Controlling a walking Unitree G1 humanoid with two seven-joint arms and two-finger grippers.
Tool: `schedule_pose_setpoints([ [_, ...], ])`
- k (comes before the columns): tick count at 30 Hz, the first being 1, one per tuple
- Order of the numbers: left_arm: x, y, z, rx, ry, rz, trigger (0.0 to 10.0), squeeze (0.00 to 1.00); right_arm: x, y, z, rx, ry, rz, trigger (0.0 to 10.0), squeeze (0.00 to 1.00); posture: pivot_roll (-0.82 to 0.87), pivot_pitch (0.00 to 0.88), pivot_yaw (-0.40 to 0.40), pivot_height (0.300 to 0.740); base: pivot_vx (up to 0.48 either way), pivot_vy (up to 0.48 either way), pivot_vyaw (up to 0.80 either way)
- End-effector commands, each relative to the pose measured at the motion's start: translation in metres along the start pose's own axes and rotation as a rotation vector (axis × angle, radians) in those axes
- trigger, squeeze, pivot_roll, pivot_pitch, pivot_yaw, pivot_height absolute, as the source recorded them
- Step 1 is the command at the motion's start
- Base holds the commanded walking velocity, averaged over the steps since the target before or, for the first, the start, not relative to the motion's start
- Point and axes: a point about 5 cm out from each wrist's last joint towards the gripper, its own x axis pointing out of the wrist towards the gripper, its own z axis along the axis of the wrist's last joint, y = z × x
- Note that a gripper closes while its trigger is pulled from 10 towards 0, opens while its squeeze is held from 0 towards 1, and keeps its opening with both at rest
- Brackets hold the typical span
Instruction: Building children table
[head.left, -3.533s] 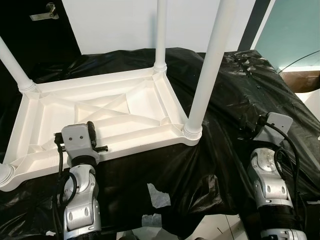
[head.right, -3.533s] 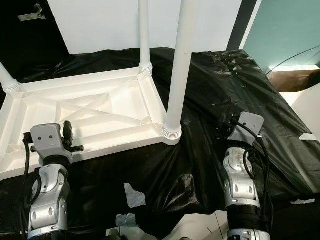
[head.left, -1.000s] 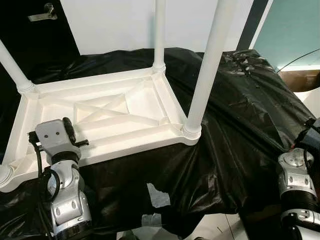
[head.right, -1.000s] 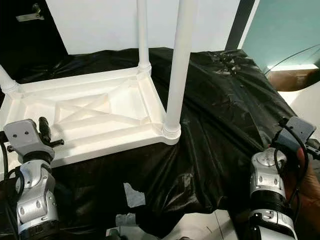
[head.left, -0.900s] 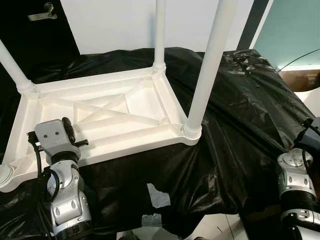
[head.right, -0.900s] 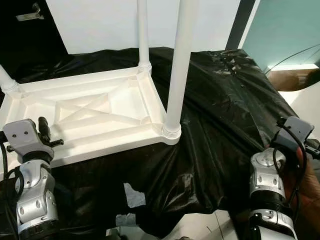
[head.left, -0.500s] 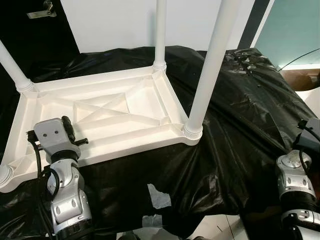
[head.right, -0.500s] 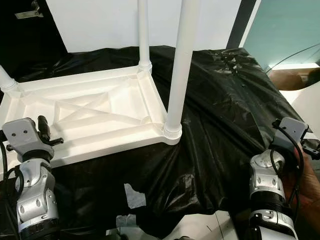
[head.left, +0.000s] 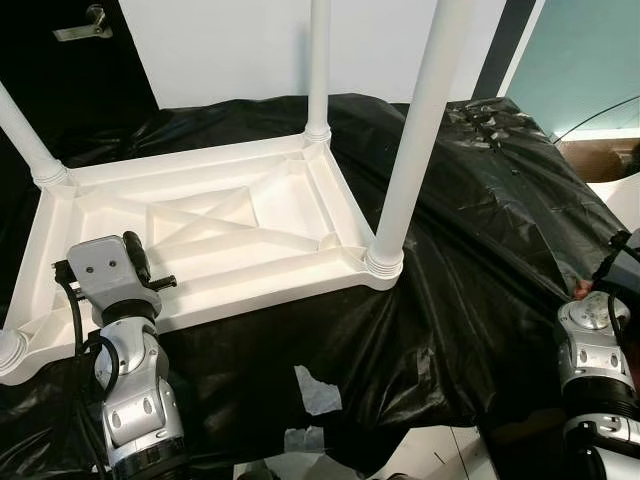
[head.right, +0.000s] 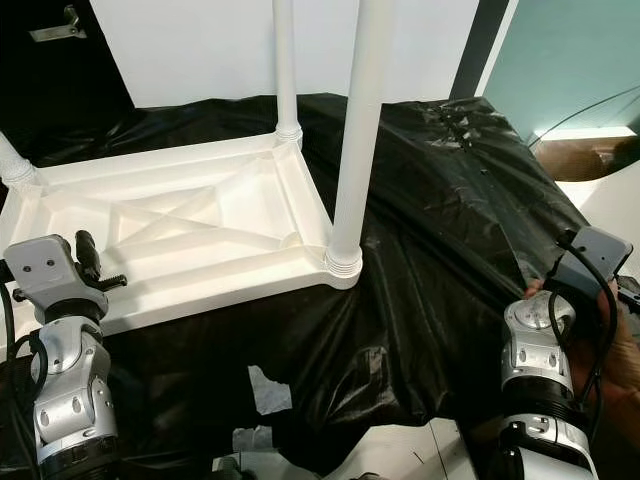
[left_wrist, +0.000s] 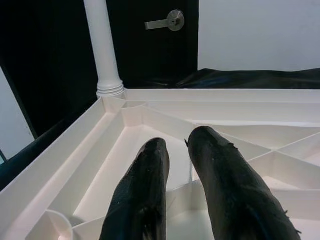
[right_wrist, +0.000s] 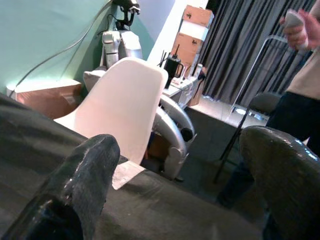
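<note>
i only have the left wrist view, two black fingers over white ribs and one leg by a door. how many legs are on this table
Observer: Four. The upturned table has a leg at the near corner on the robot's right, one at the far right corner, one at the far left, and a base at the near left.
Operator: where's my right gripper
Observer: The right gripper is open, off the right edge of the black sheet, facing a white chair.
Operator: anyone near it
Observer: Yes, a person's hand is by the right wrist.
</note>
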Motion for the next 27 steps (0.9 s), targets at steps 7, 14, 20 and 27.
schedule_pose_setpoints([
  [7,-0.0014,0.0094,-0.0043,0.003,0.017,0.182,10.0,0.0,-0.0009,-0.0011,-0.003,0.038,0.039,-0.027,10.0,0.0,0.1,0.053,-0.019,0.74,0.0,0.0,0.0],
  [14,-0.0004,0.01,-0.0041,0.003,0.016,0.183,10.0,0.0,-0.0015,-0.0009,-0.0039,0.04,0.041,-0.027,10.0,0.0,0.1,0.053,-0.016,0.74,0.0,0.0,0.0],
  [20,0.0003,0.0099,-0.004,0.003,0.016,0.183,10.0,0.0,-0.0011,-0.0015,-0.0045,0.039,0.041,-0.031,10.0,0.0,0.1,0.052,-0.014,0.74,0.0,0.0,0.0],
  [27,0.0012,0.0096,-0.004,0.0,0.015,0.182,10.0,0.0,-0.001,-0.0012,-0.0045,0.035,0.043,-0.033,10.0,0.0,0.09,0.05,-0.014,0.74,0.0,0.0,0.0],
])
